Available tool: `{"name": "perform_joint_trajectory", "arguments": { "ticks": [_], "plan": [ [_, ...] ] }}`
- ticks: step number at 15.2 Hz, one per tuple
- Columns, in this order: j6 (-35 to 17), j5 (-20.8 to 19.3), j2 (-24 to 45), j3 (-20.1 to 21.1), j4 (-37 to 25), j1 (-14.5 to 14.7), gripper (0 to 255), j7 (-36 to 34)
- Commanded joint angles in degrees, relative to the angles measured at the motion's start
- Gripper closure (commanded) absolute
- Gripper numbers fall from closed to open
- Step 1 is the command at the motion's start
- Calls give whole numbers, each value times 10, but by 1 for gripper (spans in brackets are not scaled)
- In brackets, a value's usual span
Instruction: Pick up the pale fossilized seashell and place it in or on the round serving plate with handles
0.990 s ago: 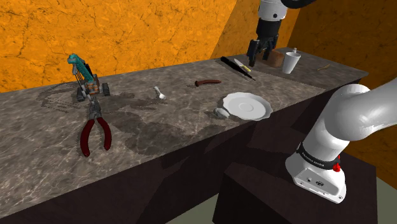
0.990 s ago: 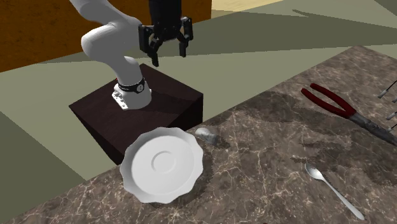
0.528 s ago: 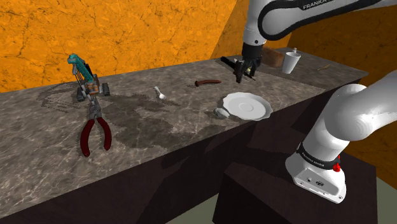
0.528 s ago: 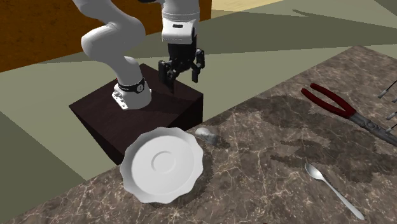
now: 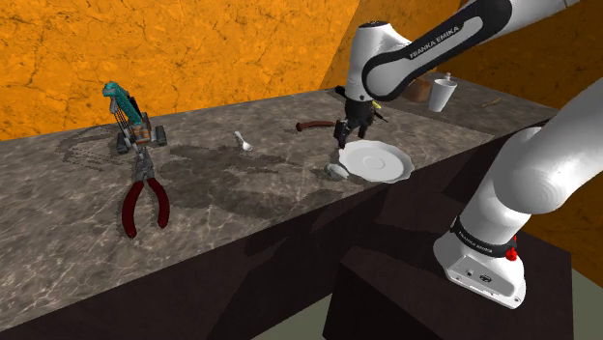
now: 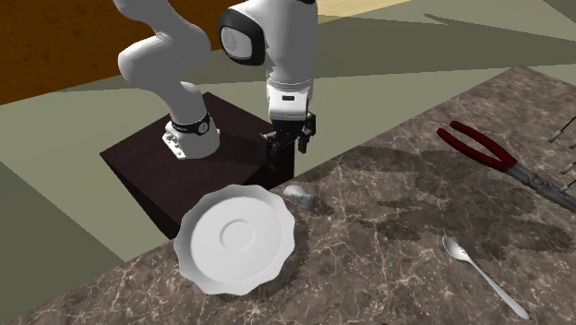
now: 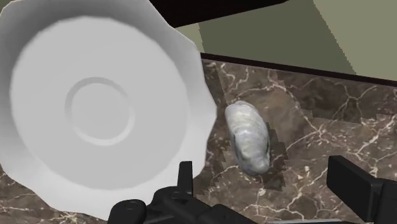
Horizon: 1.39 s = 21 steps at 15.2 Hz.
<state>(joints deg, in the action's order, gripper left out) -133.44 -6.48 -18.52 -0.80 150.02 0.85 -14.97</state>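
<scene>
Over the near edge of the marbled counter point(image 6: 415, 231), beside the plate: brought the gripper point(image 6: 289, 148) down a long way within the last second, from high above the stand to low over the pale seashell point(image 6: 300, 195). Swung the white arm across too, so that in the shoulder view it now arches above the white scalloped plate point(image 5: 377, 160). Puts the approach close to done, by the look of it, with the grasp itself not yet begun and probably only a short final drop left. Left seashell and plate unmoved: seashell flat on the counter, just beside the plate's rim, too close to tell whether touching. Seen along the hand, black fingers point(image 7: 186, 175) spread wide, clasping nothing and touching nothing. Frames the seashell between them, though nearer one finger than the other. Calls perhaps for a small sideways correction before closing across the narrow width.
</scene>
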Motion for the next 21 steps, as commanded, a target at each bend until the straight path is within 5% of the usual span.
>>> {"name": "perform_joint_trajectory", "arguments": {
  "ticks": [1,7,15,21],
  "plan": [
    [-44,-1,47,1,-4,0,0,-6],
    [-155,-9,193,7,-40,2,0,-28],
    [-220,-24,260,2,-41,0,0,-40],
    [-220,-24,260,2,-41,0,0,-40]
  ]
}}
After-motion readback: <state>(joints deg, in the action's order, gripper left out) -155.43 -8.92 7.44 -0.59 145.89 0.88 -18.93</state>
